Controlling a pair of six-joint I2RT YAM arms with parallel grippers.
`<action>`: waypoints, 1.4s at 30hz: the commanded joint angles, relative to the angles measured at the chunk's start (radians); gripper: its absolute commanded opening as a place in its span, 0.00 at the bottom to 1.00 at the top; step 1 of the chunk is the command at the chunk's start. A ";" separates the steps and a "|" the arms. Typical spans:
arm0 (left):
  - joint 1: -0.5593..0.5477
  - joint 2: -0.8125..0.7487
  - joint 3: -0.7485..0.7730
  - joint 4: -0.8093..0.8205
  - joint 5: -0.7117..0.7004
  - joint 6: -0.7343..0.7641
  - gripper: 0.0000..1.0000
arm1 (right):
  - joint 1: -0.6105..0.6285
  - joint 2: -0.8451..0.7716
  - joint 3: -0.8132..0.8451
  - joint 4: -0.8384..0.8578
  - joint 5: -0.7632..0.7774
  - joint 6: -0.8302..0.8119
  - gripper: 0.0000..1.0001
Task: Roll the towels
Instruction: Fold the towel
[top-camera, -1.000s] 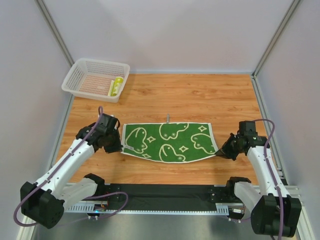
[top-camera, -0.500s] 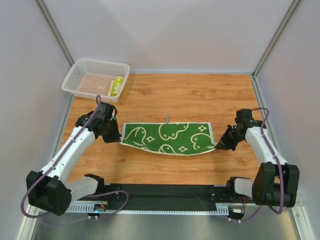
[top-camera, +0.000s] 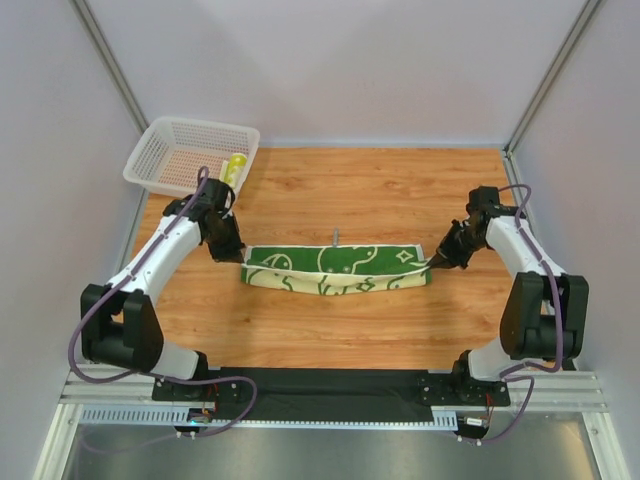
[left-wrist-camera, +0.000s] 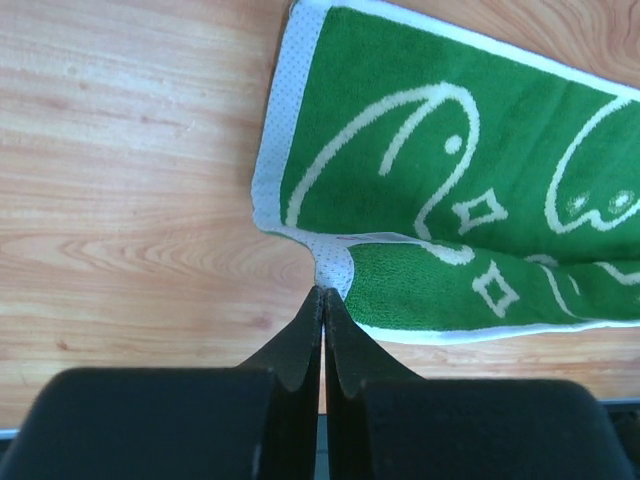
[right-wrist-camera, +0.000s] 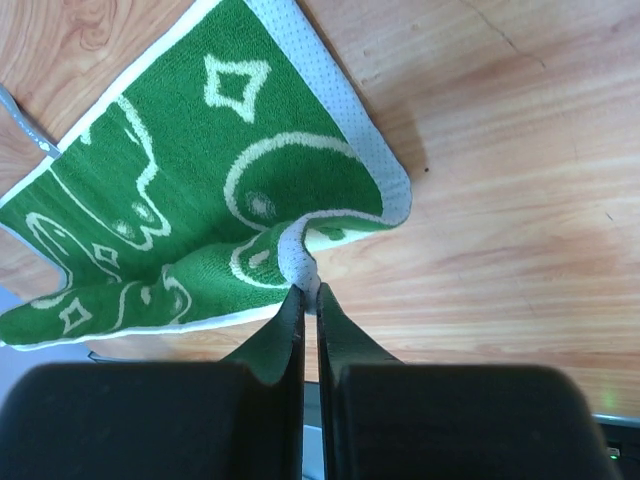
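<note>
A green towel (top-camera: 335, 268) with cream swirl shapes and a white border lies across the middle of the table, its near half lifted and folded over toward the far edge. My left gripper (top-camera: 234, 252) is shut on the towel's near left corner (left-wrist-camera: 335, 268). My right gripper (top-camera: 437, 260) is shut on its near right corner (right-wrist-camera: 300, 262). A small yellow-green cylinder (top-camera: 234, 169) lies in the white mesh basket (top-camera: 190, 157) at the back left.
A small grey object (top-camera: 337, 238) lies on the wood just beyond the towel's far edge. Grey walls with metal frame posts close in the left, right and back. The black rail with the arm bases (top-camera: 330, 385) runs along the near edge.
Both grippers have carried the towel's near corners away from the bases toward the far edge. The flat towel has become a narrow folded strip.
</note>
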 joint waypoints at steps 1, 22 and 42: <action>0.014 0.052 0.070 0.027 0.022 0.028 0.00 | 0.010 0.056 0.064 0.031 -0.014 -0.010 0.00; 0.053 0.232 0.144 0.063 0.014 0.027 0.00 | 0.022 0.308 0.262 0.041 -0.026 0.010 0.00; 0.076 0.324 0.191 0.087 -0.006 0.030 0.00 | 0.024 0.458 0.379 0.025 -0.026 0.012 0.00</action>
